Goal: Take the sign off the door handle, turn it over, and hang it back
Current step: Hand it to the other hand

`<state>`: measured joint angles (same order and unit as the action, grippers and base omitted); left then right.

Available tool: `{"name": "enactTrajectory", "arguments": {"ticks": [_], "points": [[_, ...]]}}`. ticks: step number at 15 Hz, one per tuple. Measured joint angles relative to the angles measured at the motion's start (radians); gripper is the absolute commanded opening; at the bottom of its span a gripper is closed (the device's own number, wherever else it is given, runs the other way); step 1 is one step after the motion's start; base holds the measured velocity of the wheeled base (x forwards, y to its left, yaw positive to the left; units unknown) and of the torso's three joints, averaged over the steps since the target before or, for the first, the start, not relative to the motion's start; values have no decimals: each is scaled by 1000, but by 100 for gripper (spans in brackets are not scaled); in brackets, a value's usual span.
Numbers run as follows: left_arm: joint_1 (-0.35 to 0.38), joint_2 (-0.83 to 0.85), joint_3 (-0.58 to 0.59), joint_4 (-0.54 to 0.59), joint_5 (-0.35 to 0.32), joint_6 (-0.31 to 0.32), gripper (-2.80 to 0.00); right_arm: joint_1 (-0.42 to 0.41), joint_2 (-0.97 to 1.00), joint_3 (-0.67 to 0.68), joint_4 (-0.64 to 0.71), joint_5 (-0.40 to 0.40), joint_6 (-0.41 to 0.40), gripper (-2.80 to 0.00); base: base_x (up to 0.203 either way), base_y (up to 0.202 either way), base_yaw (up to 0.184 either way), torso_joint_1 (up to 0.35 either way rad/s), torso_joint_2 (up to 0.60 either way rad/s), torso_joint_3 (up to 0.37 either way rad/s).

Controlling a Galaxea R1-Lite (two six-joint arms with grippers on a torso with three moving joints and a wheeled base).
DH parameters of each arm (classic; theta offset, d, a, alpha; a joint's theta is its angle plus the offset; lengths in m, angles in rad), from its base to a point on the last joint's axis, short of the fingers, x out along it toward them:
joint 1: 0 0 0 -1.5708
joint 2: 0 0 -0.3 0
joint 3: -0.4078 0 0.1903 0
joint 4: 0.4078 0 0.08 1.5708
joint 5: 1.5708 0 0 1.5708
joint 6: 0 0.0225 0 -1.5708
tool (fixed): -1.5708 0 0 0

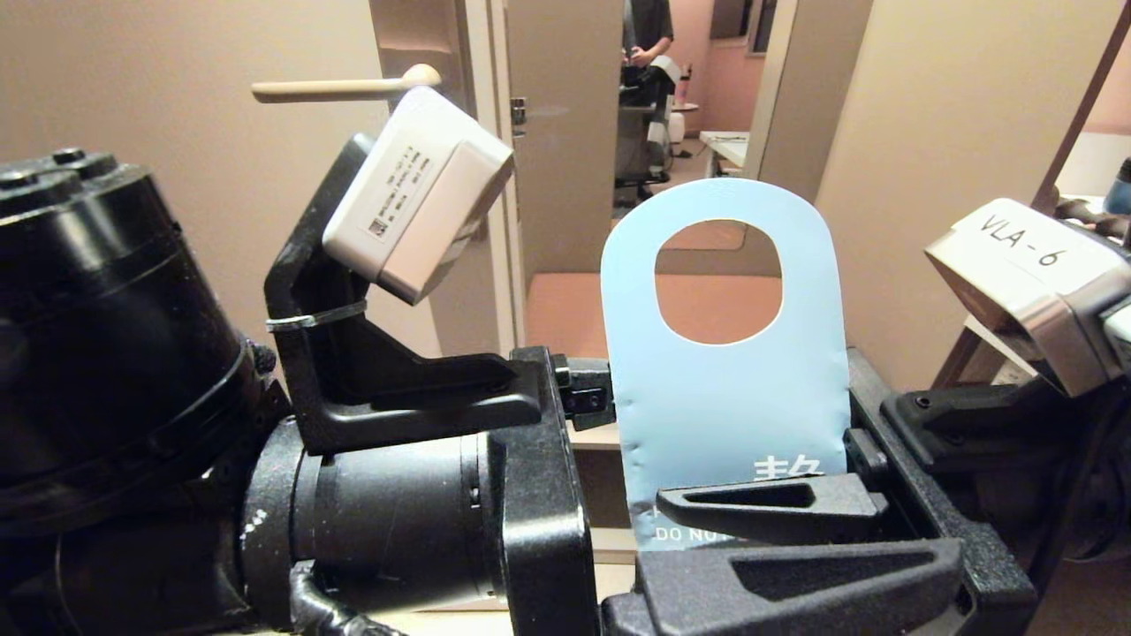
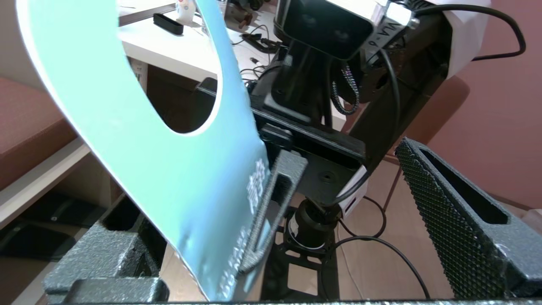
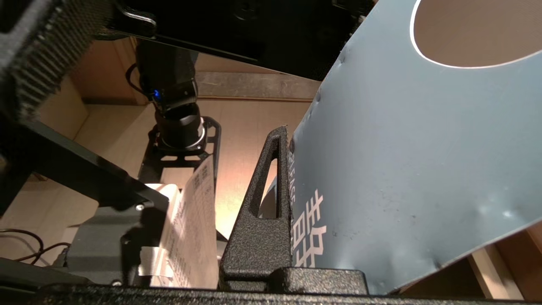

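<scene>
The blue-grey sign (image 1: 724,389) stands upright in mid-air with its large hole on top, off the door handle (image 1: 345,87). That cream lever sticks out up and to the left of it. My right gripper (image 3: 290,135) is shut on the sign's lower printed end. One finger (image 1: 769,508) presses its front face and the other is hidden behind it. My left gripper (image 2: 262,190) reaches in from the left, open wide. Its fingers (image 2: 457,220) straddle the sign's lower part without clamping it.
The door's edge (image 1: 495,194) carries a small silver latch (image 1: 519,110). Through the open doorway are a person (image 1: 645,35), an office chair (image 1: 641,132) and a white table (image 1: 724,146). A beige wall (image 1: 937,177) stands on the right.
</scene>
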<state>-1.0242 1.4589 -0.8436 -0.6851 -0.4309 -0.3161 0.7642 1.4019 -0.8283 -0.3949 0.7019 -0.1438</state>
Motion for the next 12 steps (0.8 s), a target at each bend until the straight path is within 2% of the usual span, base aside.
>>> {"name": "enactTrajectory", "arguments": {"ticks": [4,6,7,10,12], "points": [[-1,5,-1,-6,1,2,0,19,2,2,0,-2,-2,-280,0,0,0,0,0,0],[-1,11,-1,-46,1,1,0,20,2,3,0,-2,-2,-280,0,0,0,0,0,0],[-1,15,1,-58,1,1,-280,20,2,3,0,-2,-2,-280,0,0,0,0,0,0],[-1,19,2,-62,2,-4,-280,20,2,6,0,-5,-2,-280,0,0,0,0,0,0],[-2,17,4,-60,3,-31,-280,19,3,6,0,-5,-2,-280,0,0,0,0,0,0]]}}
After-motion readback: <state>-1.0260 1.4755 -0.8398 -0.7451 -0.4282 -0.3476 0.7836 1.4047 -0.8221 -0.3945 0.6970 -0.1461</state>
